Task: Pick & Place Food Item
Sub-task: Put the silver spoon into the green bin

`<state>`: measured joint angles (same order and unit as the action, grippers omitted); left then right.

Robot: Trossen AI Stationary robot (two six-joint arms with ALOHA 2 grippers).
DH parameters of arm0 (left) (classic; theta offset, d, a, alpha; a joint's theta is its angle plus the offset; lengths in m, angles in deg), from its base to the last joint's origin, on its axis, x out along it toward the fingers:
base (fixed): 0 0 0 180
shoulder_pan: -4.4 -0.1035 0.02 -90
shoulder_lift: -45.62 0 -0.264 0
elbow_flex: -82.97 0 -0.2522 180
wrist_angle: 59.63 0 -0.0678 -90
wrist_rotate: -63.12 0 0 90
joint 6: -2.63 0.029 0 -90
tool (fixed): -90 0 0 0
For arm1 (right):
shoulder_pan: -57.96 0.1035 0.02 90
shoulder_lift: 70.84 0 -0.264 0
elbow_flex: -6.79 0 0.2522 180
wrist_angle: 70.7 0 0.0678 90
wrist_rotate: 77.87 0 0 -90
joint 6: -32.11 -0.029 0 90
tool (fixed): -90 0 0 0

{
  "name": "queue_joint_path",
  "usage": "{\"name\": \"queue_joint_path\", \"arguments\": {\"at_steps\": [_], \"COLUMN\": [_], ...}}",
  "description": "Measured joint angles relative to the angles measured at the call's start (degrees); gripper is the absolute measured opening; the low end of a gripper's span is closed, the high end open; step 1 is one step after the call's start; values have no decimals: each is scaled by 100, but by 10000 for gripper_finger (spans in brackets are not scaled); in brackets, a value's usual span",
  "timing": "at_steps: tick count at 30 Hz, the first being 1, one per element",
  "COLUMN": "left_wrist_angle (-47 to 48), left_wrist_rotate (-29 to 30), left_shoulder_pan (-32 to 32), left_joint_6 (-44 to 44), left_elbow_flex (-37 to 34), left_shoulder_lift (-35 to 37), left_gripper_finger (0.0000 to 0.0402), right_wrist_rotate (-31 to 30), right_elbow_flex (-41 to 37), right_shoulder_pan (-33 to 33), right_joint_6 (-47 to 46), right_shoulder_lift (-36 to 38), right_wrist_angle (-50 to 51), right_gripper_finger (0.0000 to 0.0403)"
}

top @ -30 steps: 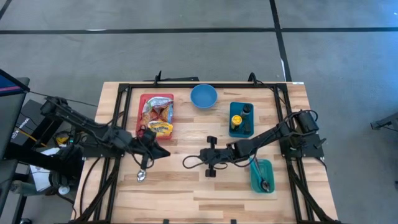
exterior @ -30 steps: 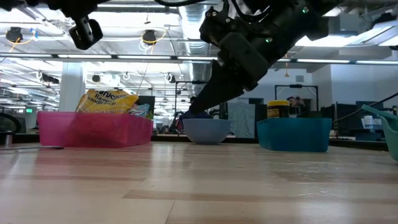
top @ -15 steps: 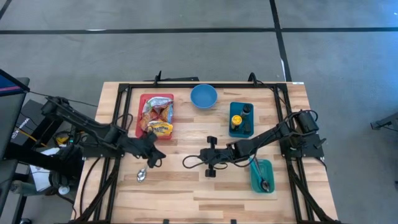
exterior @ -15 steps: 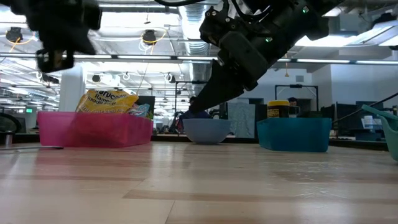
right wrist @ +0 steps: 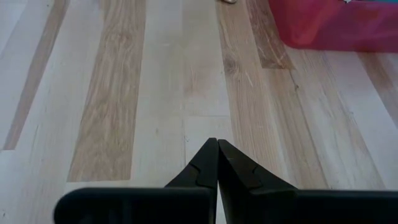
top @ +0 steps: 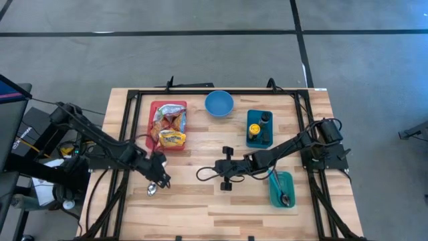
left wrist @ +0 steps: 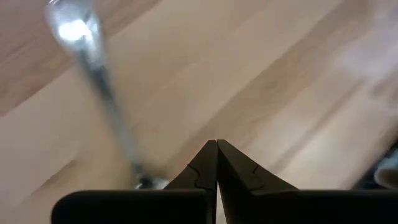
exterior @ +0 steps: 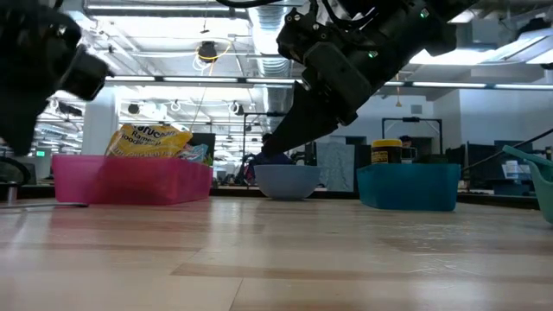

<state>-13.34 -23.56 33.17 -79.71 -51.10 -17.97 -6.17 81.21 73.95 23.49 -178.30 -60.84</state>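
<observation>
Several snack bags (top: 167,120) lie in a pink bin (top: 152,115) at the table's far left; in the low view a yellow bag (exterior: 149,140) sticks up over the bin's wall. My left gripper (top: 161,178) is shut and points steeply down at the bare wood, just in front of the bin. A metal spoon (left wrist: 93,74) lies flat on the table beside it. My right gripper (top: 215,169) hovers shut over the middle of the table, slanting down toward the left, and holds nothing (right wrist: 217,144).
A blue bowl (top: 219,104) stands at the far middle. A teal bin (top: 258,137) with a yellow-lidded jar and a dark bottle stands right of it. A teal cup (top: 282,189) holding a utensil is near the right arm. Bare wood lies along the near edge.
My left gripper has sunk toward the table and drawn back toward the near left, tipping from nearly level to steeply downward and rolling about its own axis. It now stands over the spoon, which has stayed in place. It stays shut.
</observation>
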Motion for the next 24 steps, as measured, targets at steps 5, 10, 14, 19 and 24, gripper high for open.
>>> {"name": "queue_joint_path", "arguments": {"at_steps": [5,10,14,19,24], "left_wrist_angle": [575,931,1012,1013,1012], "left_wrist_rotate": [-75,-69,-69,-62,125], "left_shoulder_pan": [114,171,171,171,166], "left_joint_6": [-548,-1048,-1134,-1106,-790], "left_elbow_flex": [0,0,-2,-4,-7], "left_shoulder_lift": [-66,-66,-65,-48,-48], "left_gripper_finger": [0,0,0,3,2], "right_wrist_rotate": [-1,-1,-1,-1,-2], "right_elbow_flex": [0,0,0,0,0], "right_shoulder_pan": [0,0,0,0,-2], "right_joint_6": [-42,-44,-44,-44,-44], "right_shoulder_lift": [0,0,0,0,0], "right_wrist_angle": [0,0,0,0,0], "right_gripper_finger": [0,0,0,0,0]}}
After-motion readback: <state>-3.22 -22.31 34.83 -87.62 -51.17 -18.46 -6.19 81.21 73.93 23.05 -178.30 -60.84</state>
